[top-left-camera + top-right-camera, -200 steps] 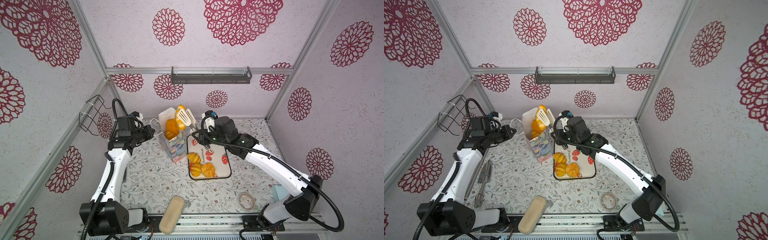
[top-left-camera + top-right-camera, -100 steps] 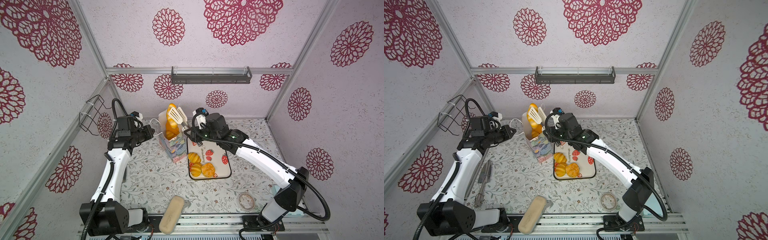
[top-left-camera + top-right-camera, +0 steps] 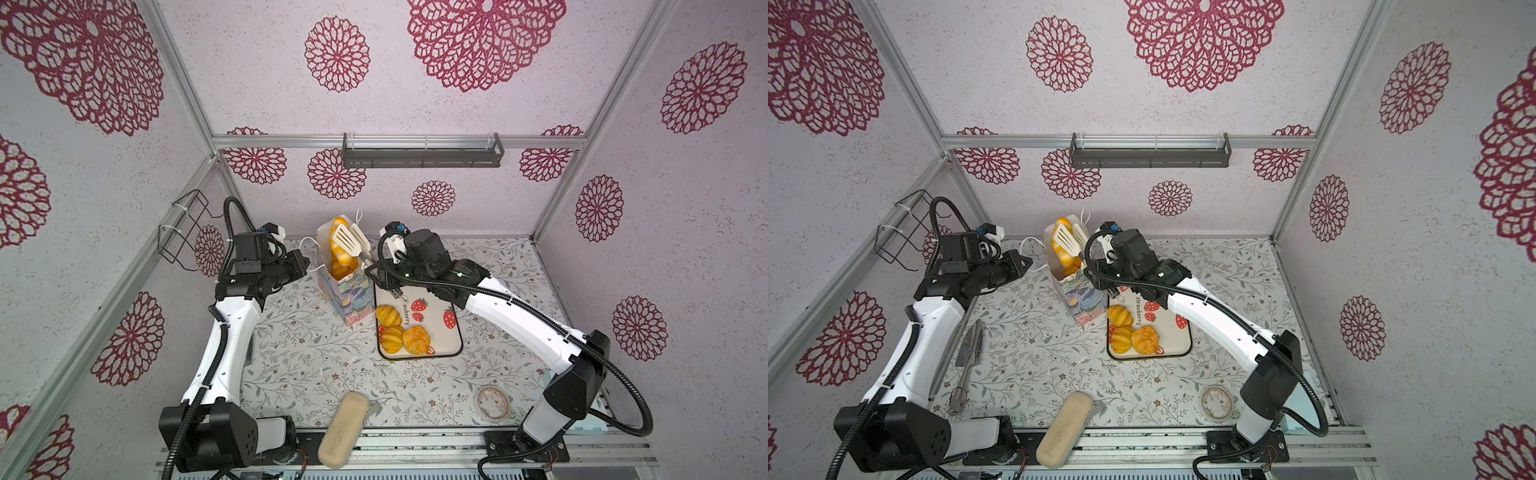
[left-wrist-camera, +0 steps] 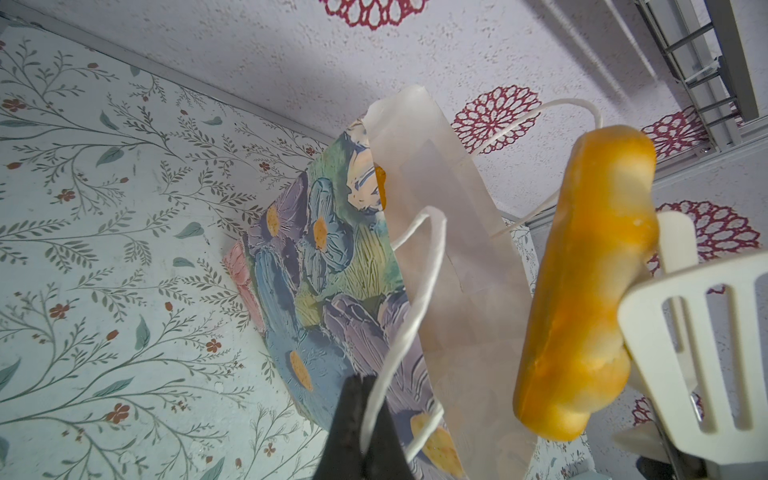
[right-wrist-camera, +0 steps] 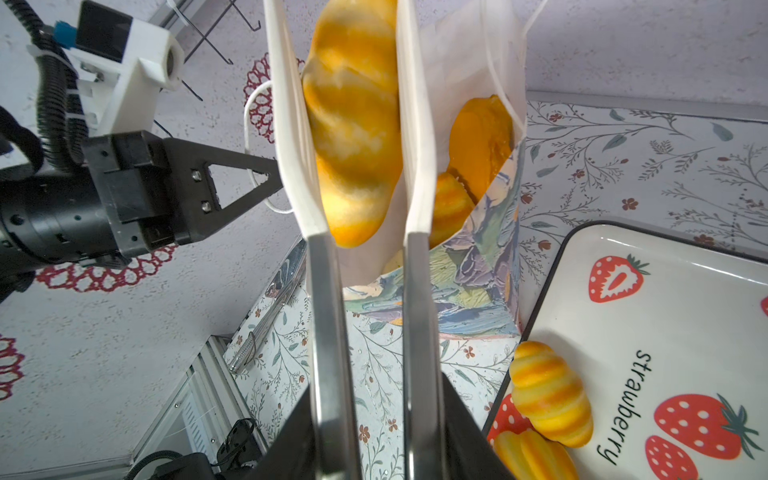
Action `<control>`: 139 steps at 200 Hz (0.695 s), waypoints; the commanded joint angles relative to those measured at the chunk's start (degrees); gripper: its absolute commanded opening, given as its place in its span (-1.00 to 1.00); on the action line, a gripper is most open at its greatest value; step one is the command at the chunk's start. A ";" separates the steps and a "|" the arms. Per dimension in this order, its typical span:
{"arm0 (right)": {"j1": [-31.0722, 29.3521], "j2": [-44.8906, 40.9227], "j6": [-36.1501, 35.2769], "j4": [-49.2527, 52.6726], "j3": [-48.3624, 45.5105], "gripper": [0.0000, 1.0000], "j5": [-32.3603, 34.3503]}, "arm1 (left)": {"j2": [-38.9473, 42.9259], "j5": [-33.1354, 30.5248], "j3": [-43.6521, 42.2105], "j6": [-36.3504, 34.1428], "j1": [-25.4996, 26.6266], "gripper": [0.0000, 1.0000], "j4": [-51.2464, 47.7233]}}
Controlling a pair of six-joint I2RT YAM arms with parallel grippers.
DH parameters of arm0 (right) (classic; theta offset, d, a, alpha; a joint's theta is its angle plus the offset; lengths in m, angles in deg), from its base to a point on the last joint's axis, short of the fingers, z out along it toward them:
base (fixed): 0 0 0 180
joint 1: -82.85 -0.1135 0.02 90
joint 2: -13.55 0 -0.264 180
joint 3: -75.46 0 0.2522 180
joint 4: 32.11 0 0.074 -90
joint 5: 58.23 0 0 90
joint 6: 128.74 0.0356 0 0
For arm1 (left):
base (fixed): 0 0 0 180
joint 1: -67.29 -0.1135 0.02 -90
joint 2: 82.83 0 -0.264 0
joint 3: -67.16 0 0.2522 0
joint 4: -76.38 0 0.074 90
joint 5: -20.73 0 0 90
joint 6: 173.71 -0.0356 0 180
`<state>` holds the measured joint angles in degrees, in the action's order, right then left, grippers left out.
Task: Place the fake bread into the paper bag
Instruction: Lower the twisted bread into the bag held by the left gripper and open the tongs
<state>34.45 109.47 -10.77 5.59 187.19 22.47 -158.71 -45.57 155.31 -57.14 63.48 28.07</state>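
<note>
right gripper (image 3: 372,274) beside paper bag (image 3: 351,295), clamping tongs (image 5: 328,311) on braided loaf (image 5: 353,137), loaf near-upright, left gripper (image 4: 357,415) closed, probably on handle (image 4: 434,212)

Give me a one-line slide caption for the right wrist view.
Right claw, working tongs, holds the braided loaf at the paper bag mouth; left claw pinches its cord handle.

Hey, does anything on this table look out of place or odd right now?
The pale beige block lies at the near edge, overhanging the table onto the metal rail. The long loaf, pinched in white tongs, pokes high above the rim of the paper bag.
</note>
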 commanded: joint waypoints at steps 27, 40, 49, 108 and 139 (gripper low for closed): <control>-0.47 -1.72 -0.97 -2.99 -0.32 -0.20 0.07 | 0.97 0.77 -0.47 0.12 -0.49 -1.00 1.19; -0.55 -1.88 -0.98 -3.06 -0.72 -0.19 0.24 | 0.99 0.65 -0.47 0.15 -0.38 -1.00 1.15; -0.54 -2.02 -0.92 -3.19 -0.94 -0.18 0.25 | 0.99 0.66 -0.47 0.15 -0.41 -1.00 1.15; -0.52 -2.17 -0.89 -2.91 -1.12 -0.07 0.07 | 0.82 0.82 -0.47 0.16 -0.49 -1.00 1.24; -0.60 -2.38 -0.98 -2.87 -1.04 -0.01 0.32 | 0.73 0.91 -0.47 0.22 -0.50 -1.00 1.32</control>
<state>34.25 109.45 -10.73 5.70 185.16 22.51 -158.71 -45.48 155.31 -57.12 63.37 28.09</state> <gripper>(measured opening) 0.490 0.046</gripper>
